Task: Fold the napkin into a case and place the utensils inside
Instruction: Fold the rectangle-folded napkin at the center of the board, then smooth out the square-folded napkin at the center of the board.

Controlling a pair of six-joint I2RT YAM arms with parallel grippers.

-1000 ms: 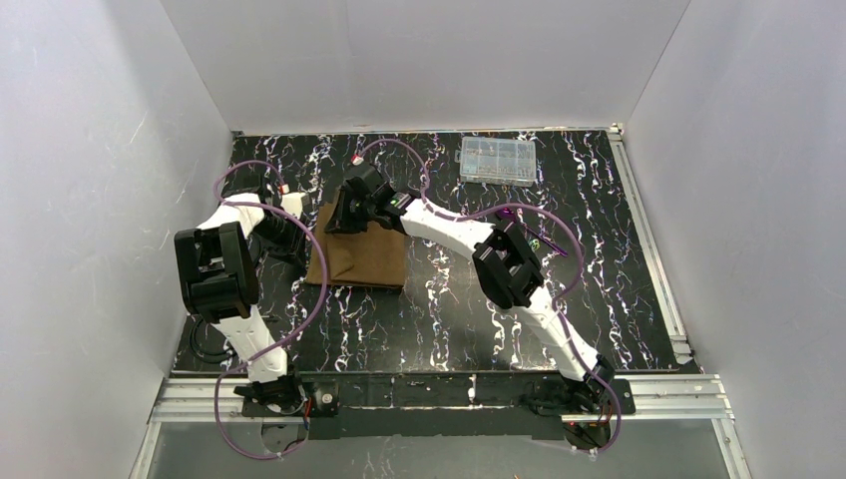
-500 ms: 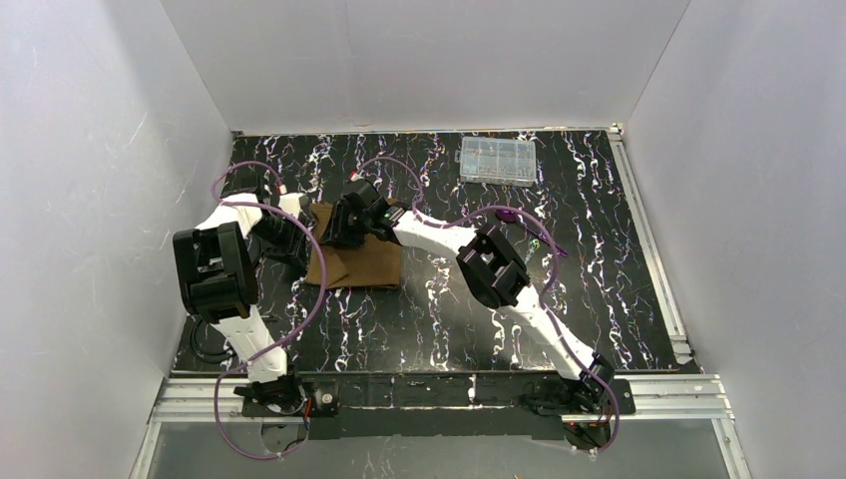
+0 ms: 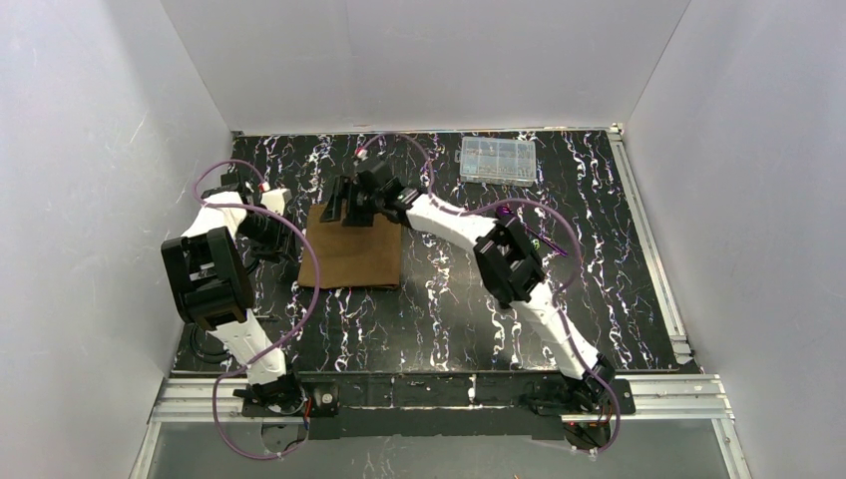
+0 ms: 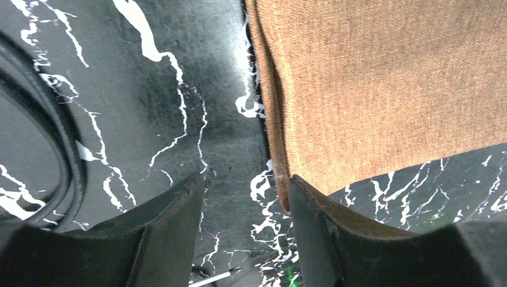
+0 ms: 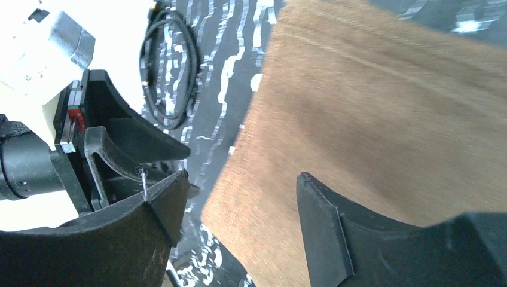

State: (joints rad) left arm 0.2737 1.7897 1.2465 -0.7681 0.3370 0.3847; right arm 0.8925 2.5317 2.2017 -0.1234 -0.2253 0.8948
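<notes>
The brown napkin (image 3: 351, 255) lies folded flat on the black marbled table, left of centre. My left gripper (image 3: 284, 239) is open at its left edge. In the left wrist view its right finger (image 4: 311, 227) is by a napkin (image 4: 388, 78) corner, with only table between the fingers (image 4: 248, 185). My right gripper (image 3: 337, 212) hovers open over the napkin's far edge, and cloth (image 5: 370, 119) shows under its empty jaws (image 5: 239, 179). A purple-headed utensil (image 3: 506, 211) shows by the right arm's elbow. A second slim piece (image 3: 540, 244) is mostly hidden there.
A clear plastic compartment box (image 3: 496, 160) stands at the back of the table. Purple cables loop around both arms. A black cable (image 4: 60, 149) lies on the table left of the left gripper. White walls close in the table on three sides.
The right gripper has opened, let go of the napkin and pulled back toward the far edge. The napkin has settled flat. The left gripper has opened wider and shifted left.
</notes>
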